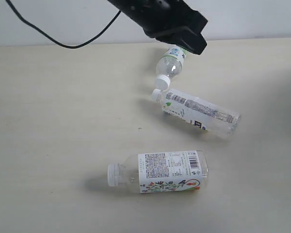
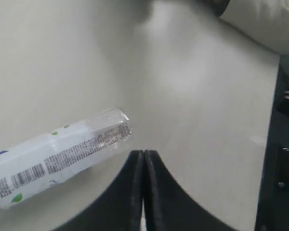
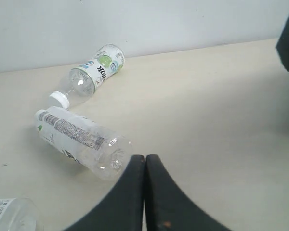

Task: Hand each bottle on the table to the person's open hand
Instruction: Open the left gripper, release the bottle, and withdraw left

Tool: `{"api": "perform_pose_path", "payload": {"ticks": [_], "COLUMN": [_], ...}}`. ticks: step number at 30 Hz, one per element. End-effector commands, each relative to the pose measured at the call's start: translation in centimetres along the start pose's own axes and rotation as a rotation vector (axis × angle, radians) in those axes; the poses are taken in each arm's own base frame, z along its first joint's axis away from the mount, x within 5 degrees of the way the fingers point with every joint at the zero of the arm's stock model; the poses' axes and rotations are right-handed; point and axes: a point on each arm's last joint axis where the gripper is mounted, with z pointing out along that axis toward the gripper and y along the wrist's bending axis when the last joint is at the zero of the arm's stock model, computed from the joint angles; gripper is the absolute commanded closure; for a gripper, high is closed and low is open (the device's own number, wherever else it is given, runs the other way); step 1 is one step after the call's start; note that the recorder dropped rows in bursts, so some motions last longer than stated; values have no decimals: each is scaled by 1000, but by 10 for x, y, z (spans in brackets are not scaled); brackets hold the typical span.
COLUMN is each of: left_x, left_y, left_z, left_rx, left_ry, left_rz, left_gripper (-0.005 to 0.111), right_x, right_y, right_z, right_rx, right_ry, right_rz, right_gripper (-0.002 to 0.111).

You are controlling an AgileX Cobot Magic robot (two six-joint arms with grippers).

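Left end effector (image 2: 143,156) is pressed together on nothing (right end effector (image 3: 145,160) too), so green bottle (image 1: 170,62), barcode bottle (image 1: 199,112) and floral bottle (image 1: 165,172) lie sideways on the table (image 1: 58,126), likely awaiting pickup.

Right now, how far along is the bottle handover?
Done: nothing confirmed; no open hand is in view. In hand: nothing, the left gripper and right gripper are both shut and empty. Left: the green-label bottle, barcode bottle and floral bottle all lie on the table.
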Motion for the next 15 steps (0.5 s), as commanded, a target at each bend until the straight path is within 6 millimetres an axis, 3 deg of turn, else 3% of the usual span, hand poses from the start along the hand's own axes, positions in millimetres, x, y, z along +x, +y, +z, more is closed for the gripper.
{"api": "perform_pose_path", "payload": {"ticks": [1, 9, 15], "left_x": [10, 60, 85], "left_y": [3, -10, -6], "left_z": [-26, -59, -65], "left_rx": [110, 367, 352], "left_ry": [-177, -355, -338], "left_rz": [35, 234, 154], "left_gripper": [105, 105, 105], "right_x": [1, 1, 1], "right_y": [0, 0, 0], "right_z": [0, 0, 0], "right_rx": [-1, -1, -1], "right_ry": [-8, -8, -8], "right_rz": [2, 2, 2], "right_gripper": [108, 108, 108]}}
